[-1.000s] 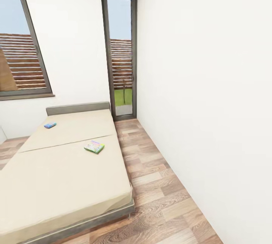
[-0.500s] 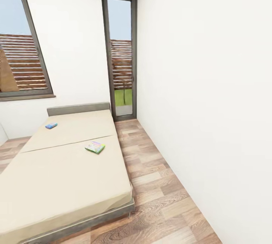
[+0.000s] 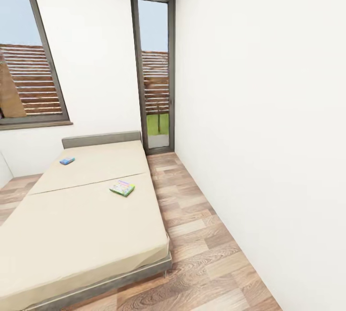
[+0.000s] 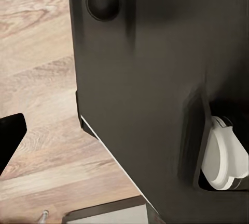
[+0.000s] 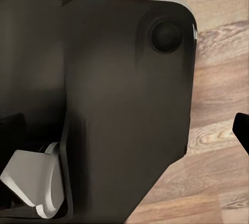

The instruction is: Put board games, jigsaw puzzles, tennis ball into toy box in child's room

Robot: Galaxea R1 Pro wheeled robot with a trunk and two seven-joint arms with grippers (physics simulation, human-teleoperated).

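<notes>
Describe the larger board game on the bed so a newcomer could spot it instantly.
Find the bed with its beige mattress under the window. The green-edged game box lies flat mid-mattress, near the floor-side edge. The small blue box near the headboard is smaller and plain.

Black rounded base shell (image 4: 155,89), perhaps white wheels (image 4: 223,159)

small blue game box (image 3: 67,161) near headboard; green-edged game box (image 3: 122,188) mid-mattress, both flat.

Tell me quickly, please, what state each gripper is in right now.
Left gripper: cannot be told; the left wrist view shows the robot's dark base over the floor.
Right gripper: cannot be told; the right wrist view shows the same.
</notes>
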